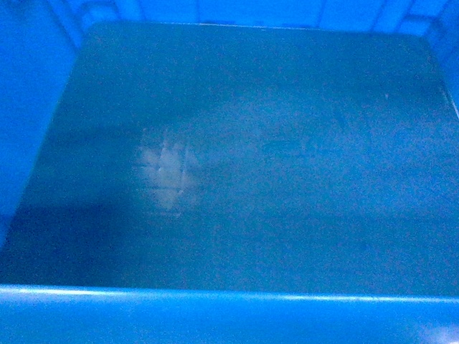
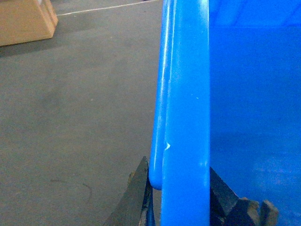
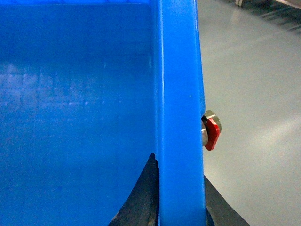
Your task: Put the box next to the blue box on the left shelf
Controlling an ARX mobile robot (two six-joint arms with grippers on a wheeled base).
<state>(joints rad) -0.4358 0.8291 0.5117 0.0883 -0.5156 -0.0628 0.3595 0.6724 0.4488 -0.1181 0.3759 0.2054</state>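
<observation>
The box [image 1: 287, 158] is a big open-top blue crate that fills the head view, its glossy floor showing a faint grid reflection and its near rim crossing the bottom. My left gripper [image 2: 178, 188] is shut on the crate's left rim [image 2: 186, 94], one dark finger outside and one inside the wall. My right gripper [image 3: 181, 188] is shut on the box's right wall [image 3: 178, 94] in the same way. The crate hangs above the floor. The blue box on the left shelf and the shelf itself are out of view.
Grey floor [image 2: 80, 117] lies below on the left, with a tan cardboard box [image 2: 23, 21] at the far upper left. Pale grey floor [image 3: 254, 94] shows on the right. A red and silver object shows beyond the crate's right wall.
</observation>
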